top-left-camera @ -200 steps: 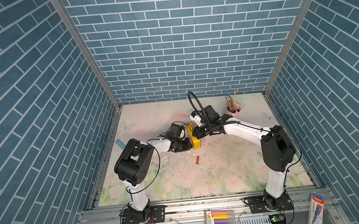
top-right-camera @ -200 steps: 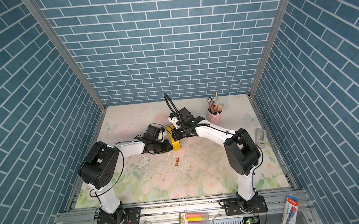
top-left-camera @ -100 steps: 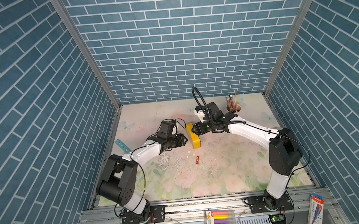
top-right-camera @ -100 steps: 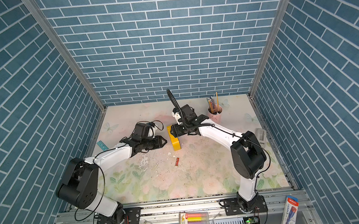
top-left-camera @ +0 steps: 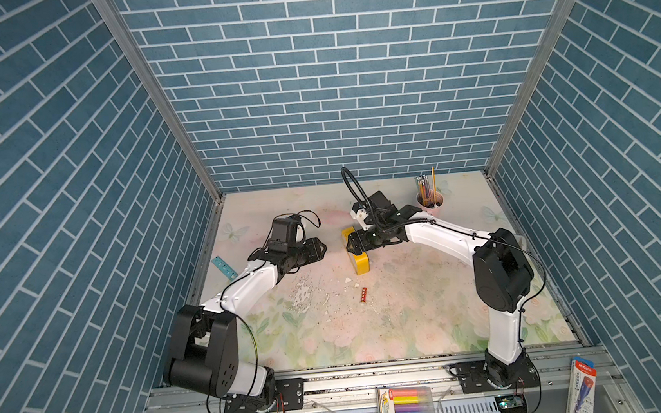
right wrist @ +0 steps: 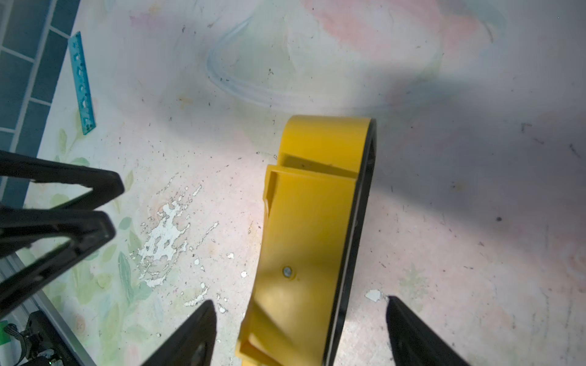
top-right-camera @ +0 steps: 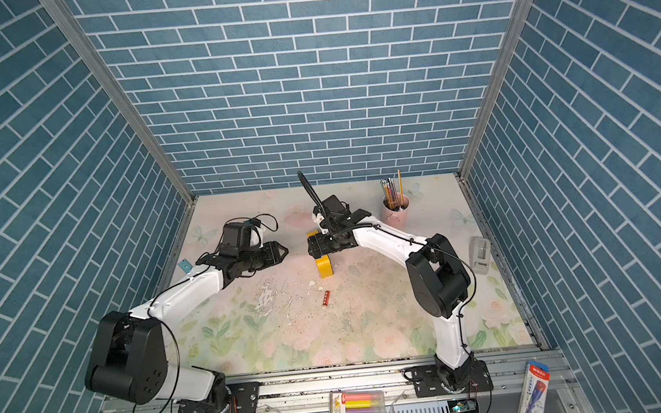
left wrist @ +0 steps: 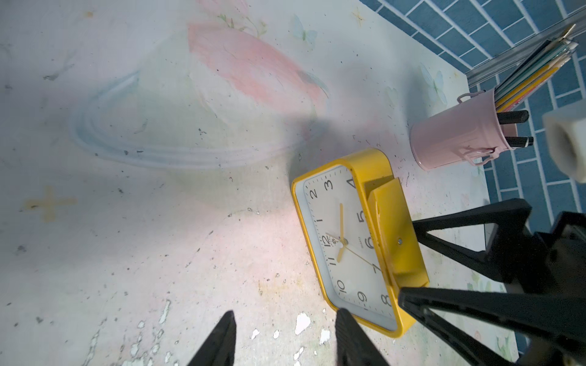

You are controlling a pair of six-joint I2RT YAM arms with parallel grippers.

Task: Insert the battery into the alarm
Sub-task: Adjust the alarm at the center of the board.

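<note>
1. While both arms hung low over the mat (top-left-camera: 412, 315), my left gripper (left wrist: 285, 345) stood part open and gripped nothing. Only bare mat showed between its fingertips (left wrist: 226, 336).
2. My right gripper (right wrist: 301, 323) stood wide apart, one jaw on either side of the alarm (right wrist: 310, 221). A gap showed at each finger, so no contact and nothing held.
3. In both top views the alarm (top-left-camera: 360, 263) stood on edge between my two grippers: under the right jaws, and just ahead of the left jaws, off to one side.
4. The white dial (left wrist: 345, 247) faced my left jaws, 6 side up. The black back panel (right wrist: 358, 221) faced away from them.
5. The battery (top-left-camera: 364, 295) lay flat on the mat, apart from the alarm and well short of both jaws, back toward my bases. Neither gripper touched it.
6. The pink pencil cup (top-left-camera: 428, 203) stood beyond the right jaws. The teal ruler (top-left-camera: 224, 267) lay behind the left jaws, by the wall.
</note>
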